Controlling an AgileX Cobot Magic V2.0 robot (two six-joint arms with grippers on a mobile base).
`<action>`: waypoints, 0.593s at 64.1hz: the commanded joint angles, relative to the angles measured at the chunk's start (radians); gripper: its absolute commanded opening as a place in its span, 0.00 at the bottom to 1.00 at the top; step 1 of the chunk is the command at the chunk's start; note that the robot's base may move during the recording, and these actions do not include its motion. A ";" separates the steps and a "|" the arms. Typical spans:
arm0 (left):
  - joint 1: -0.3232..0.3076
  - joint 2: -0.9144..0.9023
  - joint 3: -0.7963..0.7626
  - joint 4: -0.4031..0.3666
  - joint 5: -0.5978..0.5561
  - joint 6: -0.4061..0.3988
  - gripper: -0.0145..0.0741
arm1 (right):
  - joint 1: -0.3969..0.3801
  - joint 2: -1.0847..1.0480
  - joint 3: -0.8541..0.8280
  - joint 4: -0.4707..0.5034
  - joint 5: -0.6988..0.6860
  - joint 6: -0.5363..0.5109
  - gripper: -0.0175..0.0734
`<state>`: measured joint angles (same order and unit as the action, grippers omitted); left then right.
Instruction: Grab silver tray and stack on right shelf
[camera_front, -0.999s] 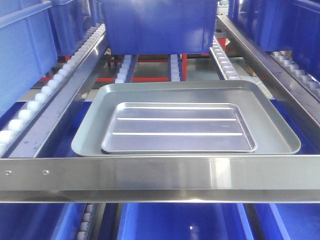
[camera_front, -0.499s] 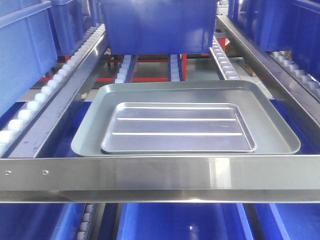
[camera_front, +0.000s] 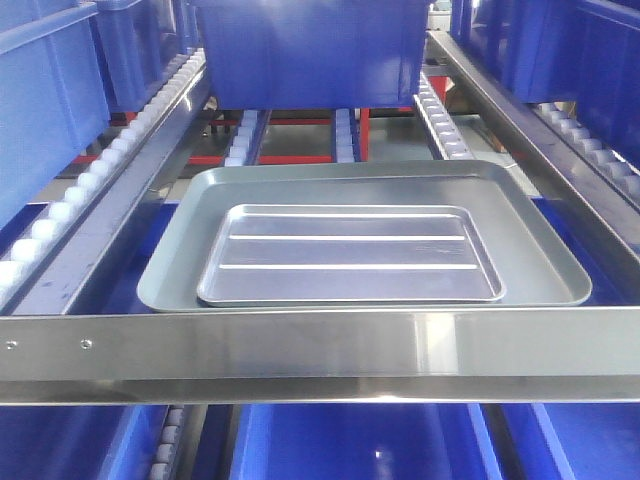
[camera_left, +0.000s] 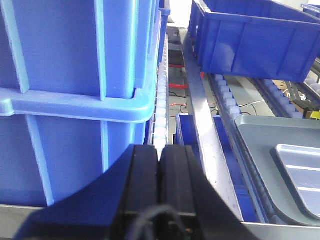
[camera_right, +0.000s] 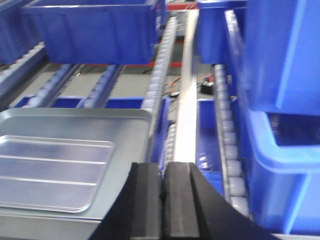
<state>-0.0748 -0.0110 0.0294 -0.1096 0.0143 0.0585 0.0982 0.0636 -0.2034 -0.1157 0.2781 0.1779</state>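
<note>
Shiny metal is seen in the middle of the front view. The silver tray (camera_front: 350, 255) lies flat inside a bigger grey tray (camera_front: 365, 185), near that tray's front edge. Two long ridges are seen along its base. Both trays are carried on the shelf (camera_front: 320, 345), just behind the wide steel front bar. Rails of small white rollers (camera_front: 75, 190) run back on the left and right. A blue bin (camera_front: 310, 50) sits behind the trays, farther back on the rollers.

In the left wrist view, the left gripper (camera_left: 160, 185) is seen low in the picture. Its black fingers (camera_left: 142, 180) are pressed together, with only a thin line between them, and nothing is held. A tall stack of blue bins (camera_left: 75, 90) is close on its left. A corner of the silver tray (camera_left: 300, 167) is seen at the far right, well apart from the gripper.

In the right wrist view, the right gripper (camera_right: 162, 200) is also low in the picture. Its fingers (camera_right: 147, 200) are pressed together too, and nothing is held. This view is a bit blurry, so a tiny gap may be missed. The silver tray (camera_right: 52, 172) lies to the left of the gripper, inside the grey tray (camera_right: 127, 150). It is not touched by the fingers. More blue bins (camera_right: 285, 100) are seen on the right.
</note>
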 joint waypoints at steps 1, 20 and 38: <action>0.002 -0.014 0.019 -0.008 -0.094 0.001 0.05 | -0.054 -0.065 0.048 0.006 -0.140 -0.021 0.25; 0.002 -0.014 0.019 -0.008 -0.094 0.001 0.05 | -0.172 -0.095 0.214 0.116 -0.278 -0.047 0.25; 0.002 -0.014 0.019 -0.008 -0.094 0.001 0.05 | -0.172 -0.095 0.214 0.116 -0.278 -0.058 0.25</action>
<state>-0.0748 -0.0114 0.0317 -0.1096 0.0125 0.0585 -0.0676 -0.0094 0.0285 0.0000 0.0939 0.1344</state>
